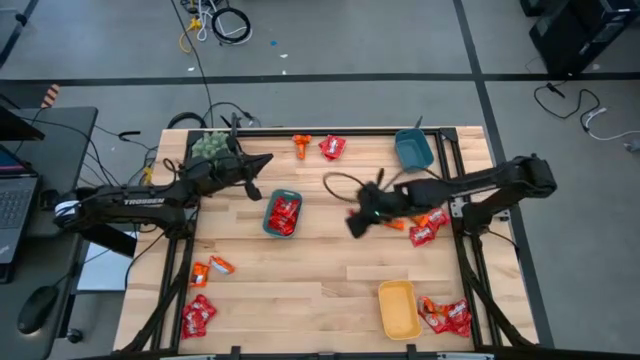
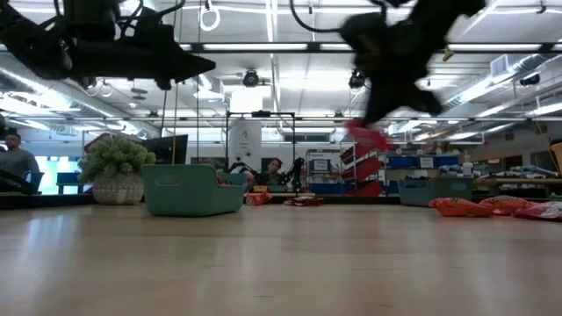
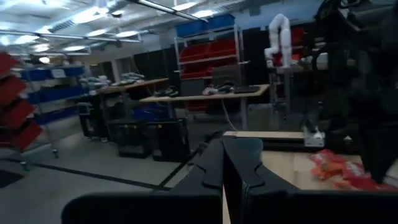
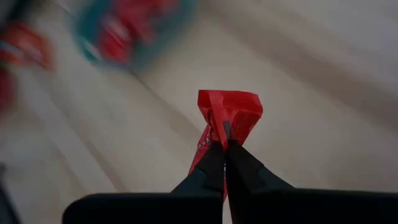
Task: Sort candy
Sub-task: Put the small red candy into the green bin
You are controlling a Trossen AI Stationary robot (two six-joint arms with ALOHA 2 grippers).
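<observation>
A red wrapped candy (image 4: 229, 112) sits in my shut right gripper (image 4: 225, 146), which hovers over the table's middle (image 1: 356, 224), right of the teal tray (image 1: 283, 214) that holds several red candies. In the low view the candy (image 2: 369, 136) hangs high above the tabletop. More red and orange candies lie by the right edge (image 1: 425, 226), at the far edge (image 1: 332, 148), near the left corner (image 1: 198, 315) and beside the yellow tray (image 1: 398, 308). My left gripper (image 1: 266, 160) is shut and empty, raised beside the green plant (image 1: 210, 147). My right gripper pinches the red candy by one end of its wrapper (image 4: 219, 138) between the two fingertips. The rest of the wrapper sticks out beyond the fingers (image 4: 239, 171). The candy is lifted clear of the table.
A blue tray (image 1: 413, 150) stands at the far right corner. A black cable loop (image 1: 340, 185) sticks out from my right arm above the wood. Bare wood (image 1: 320, 270) shows in the near middle. People and shelving are in the room beyond the table.
</observation>
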